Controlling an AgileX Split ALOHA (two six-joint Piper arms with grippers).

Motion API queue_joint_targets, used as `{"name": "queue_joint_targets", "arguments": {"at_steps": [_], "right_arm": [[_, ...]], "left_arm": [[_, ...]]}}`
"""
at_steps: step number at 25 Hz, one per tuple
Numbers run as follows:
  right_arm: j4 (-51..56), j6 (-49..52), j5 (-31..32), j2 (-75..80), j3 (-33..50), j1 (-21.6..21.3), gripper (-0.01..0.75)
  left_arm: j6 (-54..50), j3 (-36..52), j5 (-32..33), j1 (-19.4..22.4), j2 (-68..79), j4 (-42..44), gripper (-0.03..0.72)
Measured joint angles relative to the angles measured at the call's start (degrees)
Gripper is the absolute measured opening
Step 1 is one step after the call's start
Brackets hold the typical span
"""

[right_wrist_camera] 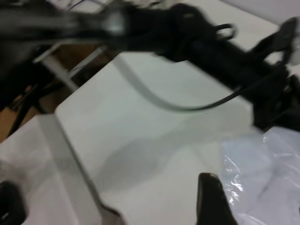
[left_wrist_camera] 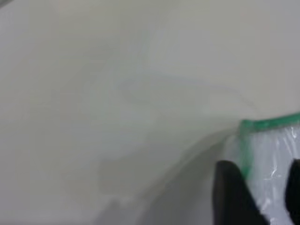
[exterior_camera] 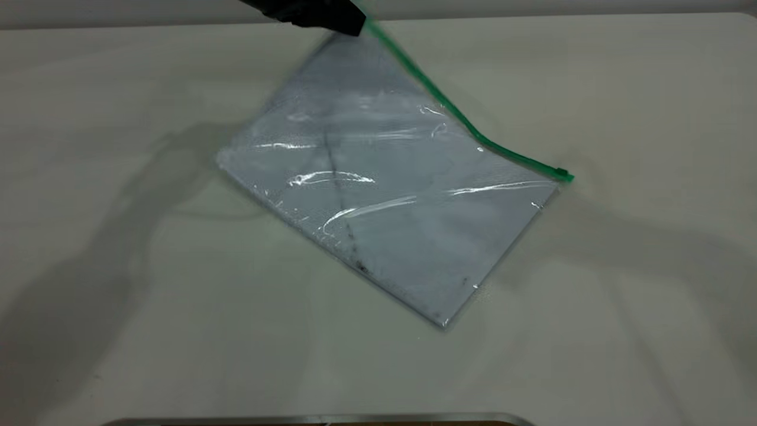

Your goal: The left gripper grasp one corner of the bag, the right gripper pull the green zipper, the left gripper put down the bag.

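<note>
Bag (exterior_camera: 390,195) clear, glossy, smudged | green zipper (exterior_camera: 467,121) | left gripper (exterior_camera: 346,23) open over far corner

the bag (exterior_camera: 390,195) lies mid-table (exterior_camera: 118,296), its far corner under the left end effector (exterior_camera: 331,18)

I see bare pale tabletop (exterior_camera: 118,331) across the frame's left, bottom and right. Only the flat clear plastic pouch (exterior_camera: 384,195) fills centre, its upper corner under the black gripper (exterior_camera: 331,18).
</note>
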Motion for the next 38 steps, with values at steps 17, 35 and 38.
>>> {"name": "queue_joint_targets", "arguments": {"at_steps": [17, 35, 38], "right_arm": [[-46.0, 49.9, 13.9, -39.5, 2.9, 0.0, 0.466], [-64.8, 69.0, 7.4, -57.8, 41.8, 0.0, 0.466], [-65.6, 69.3, 6.6, -57.7, 42.2, 0.0, 0.466]], "left_arm": [[-29.7, 0.0, 30.7, 9.5, -34.2, 31.6, 0.446], [-58.7, 21.7, 30.7, 9.5, -66.5, 57.8, 0.442], [-59.5, 32.0, 30.7, 9.5, -72.2, 58.0, 0.442]]}}
